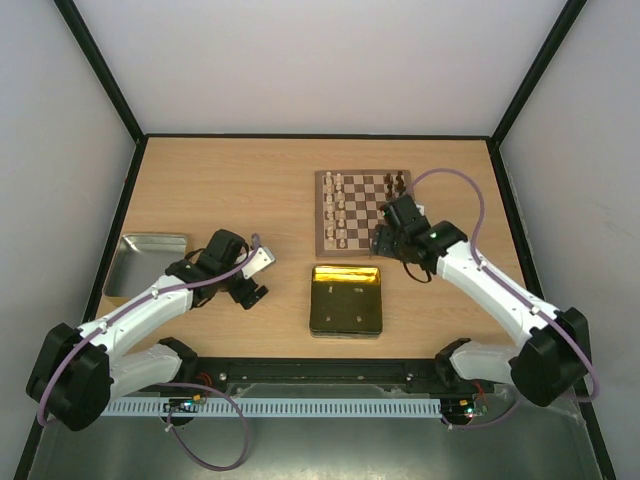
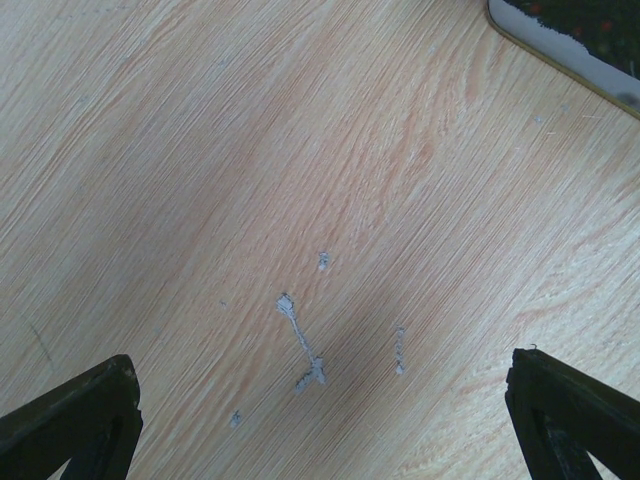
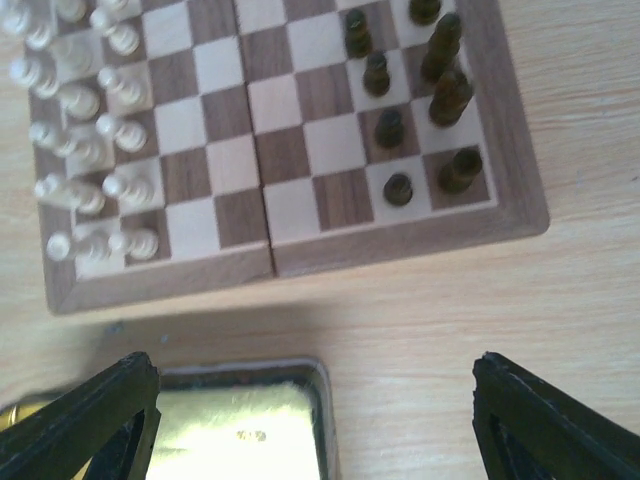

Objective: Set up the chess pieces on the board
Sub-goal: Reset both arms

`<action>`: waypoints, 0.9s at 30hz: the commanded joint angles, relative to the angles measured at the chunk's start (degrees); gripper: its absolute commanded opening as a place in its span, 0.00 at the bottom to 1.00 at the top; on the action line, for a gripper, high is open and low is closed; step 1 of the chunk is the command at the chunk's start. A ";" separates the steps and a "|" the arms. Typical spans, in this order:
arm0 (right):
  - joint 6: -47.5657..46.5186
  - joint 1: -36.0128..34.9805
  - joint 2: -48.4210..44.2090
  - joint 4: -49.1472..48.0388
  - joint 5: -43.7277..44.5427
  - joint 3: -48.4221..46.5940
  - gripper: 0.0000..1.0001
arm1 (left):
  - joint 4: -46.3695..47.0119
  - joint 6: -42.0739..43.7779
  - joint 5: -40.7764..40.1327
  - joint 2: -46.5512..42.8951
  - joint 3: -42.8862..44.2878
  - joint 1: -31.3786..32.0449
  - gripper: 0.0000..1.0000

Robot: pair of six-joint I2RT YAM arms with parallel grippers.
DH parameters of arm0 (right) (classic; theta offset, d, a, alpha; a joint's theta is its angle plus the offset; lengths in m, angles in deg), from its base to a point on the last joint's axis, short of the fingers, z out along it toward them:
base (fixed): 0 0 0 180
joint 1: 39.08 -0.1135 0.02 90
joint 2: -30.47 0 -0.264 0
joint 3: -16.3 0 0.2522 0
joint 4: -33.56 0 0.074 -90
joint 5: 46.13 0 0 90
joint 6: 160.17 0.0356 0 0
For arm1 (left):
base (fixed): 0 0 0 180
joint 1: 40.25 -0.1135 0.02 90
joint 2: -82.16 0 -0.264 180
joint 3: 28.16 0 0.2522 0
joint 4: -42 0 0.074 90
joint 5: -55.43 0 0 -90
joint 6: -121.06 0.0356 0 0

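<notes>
The chequered wooden board [image 1: 361,212] lies at the back right of the table and fills the top of the right wrist view [image 3: 300,255]. Pale pieces [image 3: 90,150] stand in two rows along its left side, also seen from above [image 1: 335,210]. Several dark pieces [image 3: 420,110] stand at its right side, also seen from above [image 1: 396,186]. My right gripper [image 3: 315,420] is open and empty, hanging over the table between the board's near edge and the gold tin [image 3: 235,425]. My left gripper [image 2: 320,420] is open and empty over bare table, left of the tin.
The shiny gold square tin [image 1: 346,300] sits in front of the board, its corner showing in the left wrist view [image 2: 570,45]. A grey metal tray [image 1: 146,262] lies at the left edge. Grey scuff marks [image 2: 300,340] dot the wood under my left gripper.
</notes>
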 commanded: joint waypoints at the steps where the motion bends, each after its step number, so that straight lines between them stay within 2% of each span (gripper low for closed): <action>1: 4.59 -7.86 -4.72 3.87 7.39 2.27 0.82 | 0.27 -0.71 -0.69 0.07 -0.36 0.33 0.99; 6: 9.65 -18.09 -9.32 6.77 11.23 2.25 0.82 | -2.28 -1.32 -0.03 -3.45 2.23 -0.05 0.99; 10: 12.19 -23.44 -12.06 8.40 13.13 2.35 0.82 | -4.94 1.95 -2.42 -6.93 2.95 -0.16 0.99; 14: 12.52 -25.71 -15.52 7.22 10.75 4.00 0.82 | -9.17 3.82 0.15 -12.65 3.57 -0.20 0.99; 18: 12.20 -26.86 -18.20 7.69 9.86 5.61 0.82 | -15.78 5.07 5.03 -17.61 8.57 -0.20 0.99; 22: 11.62 -26.85 -20.82 8.70 10.76 6.97 0.82 | -22.69 4.66 9.52 -17.91 16.03 -0.33 0.99; 27: 11.70 -26.90 -21.81 7.64 10.76 9.01 0.81 | -23.57 4.50 9.56 -18.50 16.46 -0.58 0.99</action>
